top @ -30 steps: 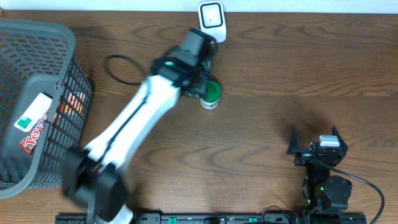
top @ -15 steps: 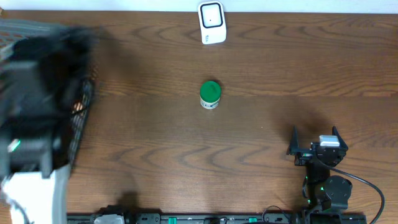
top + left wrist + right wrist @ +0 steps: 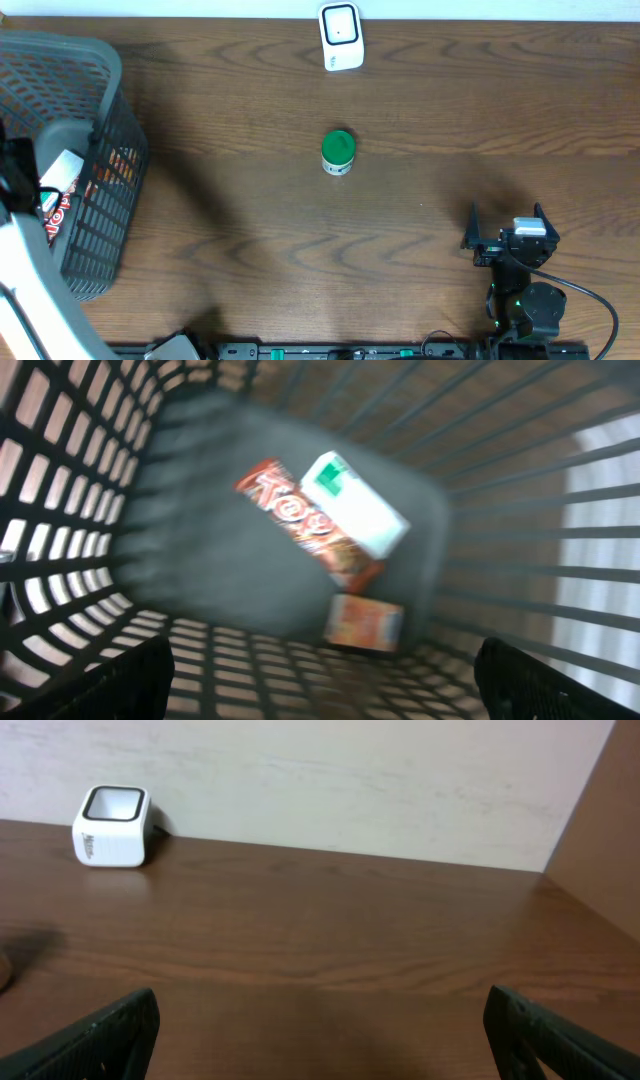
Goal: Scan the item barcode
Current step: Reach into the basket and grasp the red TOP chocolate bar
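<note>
The dark brown wooden tabletop (image 3: 450,120) carries all items. A grey plastic mesh basket (image 3: 110,200) stands at its left edge. The white left arm (image 3: 25,290) reaches over the basket. The left tool (image 3: 320,685) hangs above the basket interior, jaws spread wide and gripping nothing. The right tool (image 3: 506,215) sits at the near right, jaws likewise wide apart and empty. A white box-shaped barcode scanner (image 3: 340,36) stands at the far edge, centre. On the basket floor lie a red-orange wrapped packet (image 3: 300,525), a white and green carton (image 3: 355,505) resting alongside it, and a small orange box (image 3: 364,623) just beside them. A small cylindrical container with a green lid (image 3: 338,152) stands upright mid-tabletop, near the scanner.
</note>
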Controlling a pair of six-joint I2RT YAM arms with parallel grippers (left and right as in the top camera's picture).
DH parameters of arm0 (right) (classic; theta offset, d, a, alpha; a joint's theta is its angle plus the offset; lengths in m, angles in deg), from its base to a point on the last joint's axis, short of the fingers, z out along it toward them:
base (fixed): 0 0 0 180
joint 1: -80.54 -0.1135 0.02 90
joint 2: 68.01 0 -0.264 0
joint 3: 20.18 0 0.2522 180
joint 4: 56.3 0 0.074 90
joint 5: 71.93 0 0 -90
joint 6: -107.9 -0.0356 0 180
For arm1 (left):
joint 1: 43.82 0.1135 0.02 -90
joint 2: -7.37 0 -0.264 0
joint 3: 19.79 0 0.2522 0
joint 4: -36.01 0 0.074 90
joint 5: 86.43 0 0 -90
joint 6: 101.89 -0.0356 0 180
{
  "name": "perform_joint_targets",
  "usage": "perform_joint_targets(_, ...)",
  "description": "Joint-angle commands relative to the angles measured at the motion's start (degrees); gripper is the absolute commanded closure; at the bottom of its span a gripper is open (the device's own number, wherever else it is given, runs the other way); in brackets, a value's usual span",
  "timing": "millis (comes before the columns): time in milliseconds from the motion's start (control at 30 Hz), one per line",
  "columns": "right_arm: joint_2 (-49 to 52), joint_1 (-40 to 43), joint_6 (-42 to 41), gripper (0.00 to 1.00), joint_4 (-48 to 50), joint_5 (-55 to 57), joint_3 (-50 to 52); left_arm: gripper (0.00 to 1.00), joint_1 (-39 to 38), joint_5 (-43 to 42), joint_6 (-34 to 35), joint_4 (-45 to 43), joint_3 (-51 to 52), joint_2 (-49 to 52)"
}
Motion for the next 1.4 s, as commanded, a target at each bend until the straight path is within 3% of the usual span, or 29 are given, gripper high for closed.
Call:
perform_joint_targets(0,-0.13,-0.44,0.81,0.01,-0.13,0.52,0.07,0.04,0.31,1.42,-1.27,1.18,-0.02,6.67)
perform_joint_targets(567,-0.13,-0.44,0.81,0.01,-0.13,0.50,0.07,0.04,0.31,1.40,1.27,-2.60,-0.02,33.51)
perform_joint_targets(1367,-0.13,-0.44,0.79,0.01,-0.13,0.52,0.07,0.04,0.31,1.29,1.25,-10.84,0.20,43.60)
